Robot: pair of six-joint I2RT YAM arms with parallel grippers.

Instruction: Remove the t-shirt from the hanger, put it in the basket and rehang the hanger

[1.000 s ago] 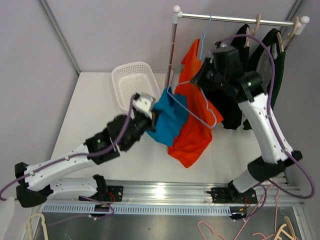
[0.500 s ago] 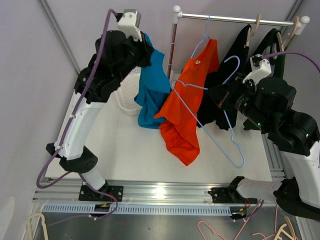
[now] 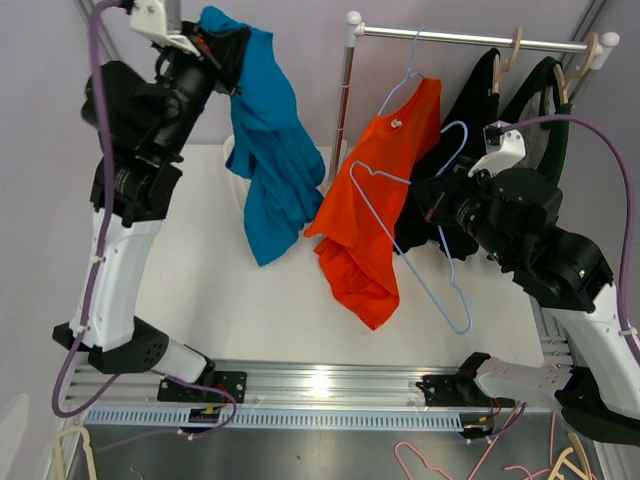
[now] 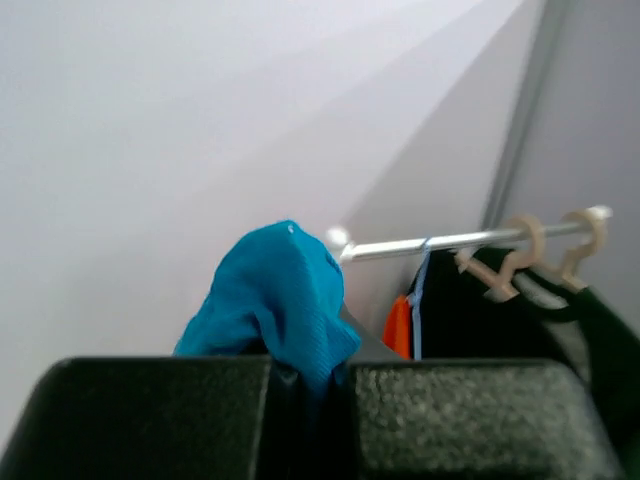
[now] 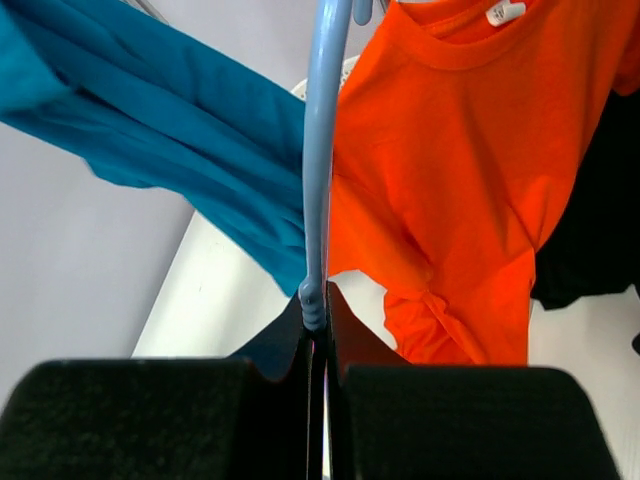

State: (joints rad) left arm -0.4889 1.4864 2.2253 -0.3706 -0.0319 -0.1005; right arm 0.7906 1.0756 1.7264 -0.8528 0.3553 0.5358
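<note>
Hanging high over the desk [image 3: 200, 290], blue t-shirt [image 3: 270, 170] was pinched in left jaws; right jaws gripped pale-blue hanger [image 5: 318, 150] before orange shirt [image 3: 375, 230].

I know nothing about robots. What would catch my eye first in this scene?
A bright blue t-shirt dangles high at the far left, pinched in the left gripper. On the right, the right gripper is shut on a bare wire hanger, beside a vivid orange t-shirt that hangs from the rail at the back.
</note>
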